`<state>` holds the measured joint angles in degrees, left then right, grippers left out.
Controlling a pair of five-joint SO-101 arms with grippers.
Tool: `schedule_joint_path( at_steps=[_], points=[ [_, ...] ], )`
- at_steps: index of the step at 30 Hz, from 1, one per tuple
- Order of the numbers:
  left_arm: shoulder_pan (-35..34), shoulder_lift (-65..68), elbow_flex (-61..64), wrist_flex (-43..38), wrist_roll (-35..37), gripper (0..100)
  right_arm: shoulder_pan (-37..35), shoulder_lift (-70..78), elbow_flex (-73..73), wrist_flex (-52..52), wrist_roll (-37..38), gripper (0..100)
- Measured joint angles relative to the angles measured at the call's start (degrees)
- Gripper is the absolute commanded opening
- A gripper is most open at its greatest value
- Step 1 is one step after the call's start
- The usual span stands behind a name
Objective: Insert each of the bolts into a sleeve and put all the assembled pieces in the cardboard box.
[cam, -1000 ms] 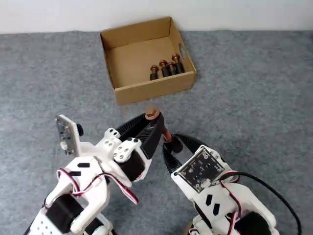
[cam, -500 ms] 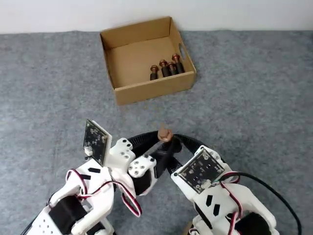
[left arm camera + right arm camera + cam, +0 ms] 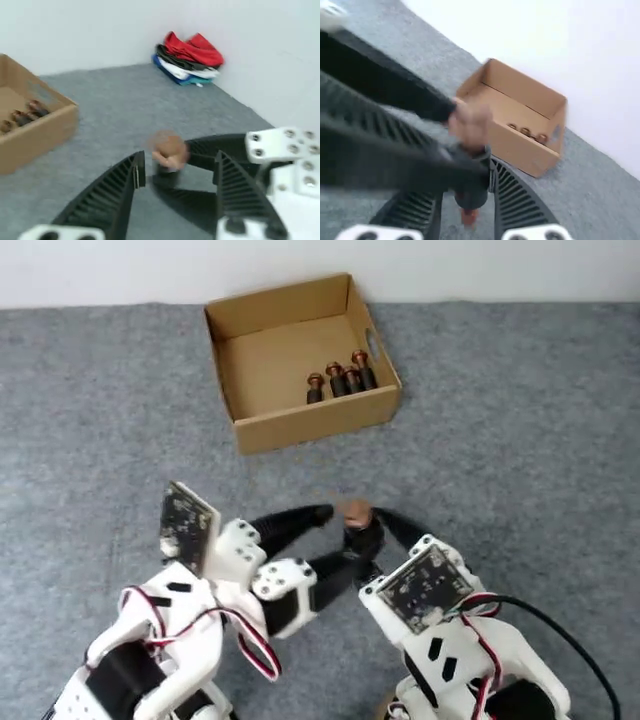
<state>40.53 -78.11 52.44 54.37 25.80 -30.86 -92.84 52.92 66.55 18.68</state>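
My right gripper [image 3: 368, 538] is shut on a black sleeve [image 3: 470, 190] with a copper bolt [image 3: 354, 513] standing in it, in front of the cardboard box [image 3: 312, 423]. The bolt's head [image 3: 470, 122] sticks out at one end of the sleeve and its tip at the other. My left gripper [image 3: 335, 538] is open, one finger on each side of the bolt head [image 3: 169, 147] and not touching it. Four assembled pieces [image 3: 338, 377] lie in the box near its right wall.
Grey carpet covers the table around both arms. The box [image 3: 35, 135] stands a short way beyond the grippers, by the white back wall. A pile of folded clothes [image 3: 187, 57] lies on the floor by the wall, far off.
My left gripper carried the bolt down into the sleeve held by the right gripper, then opened and let it go. The right gripper shifted slightly with the piece.
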Motion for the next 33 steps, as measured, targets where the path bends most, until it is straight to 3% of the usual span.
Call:
schedule_joint_path(
  at_steps=[10,13,17,19,27,33],
  points=[
    [-5.98,-0.18,-7.21,7.21,0.35,25,1.41,0.53,-0.09,-0.09,0.0,0.9],
    [-9.32,-0.53,-7.74,10.37,1.58,18,4.4,0.62,-0.09,-0.09,-1.76,0.9],
    [-17.32,-0.44,-3.25,12.4,1.58,0,11.25,0.62,-0.09,-0.09,-7.38,0.8],
    [-21.54,-0.44,0.62,12.31,-1.14,1,14.86,1.41,-0.09,-0.09,-10.73,0.8],
    [-32.18,0.09,21.89,4.66,-10.81,0,18.29,25.05,-14.77,-0.09,-27.25,0.8],
    [-37.89,0.0,33.85,-5.45,-15.91,0,18.73,47.56,-30.95,-0.09,-29.63,0.8]
  ],
)
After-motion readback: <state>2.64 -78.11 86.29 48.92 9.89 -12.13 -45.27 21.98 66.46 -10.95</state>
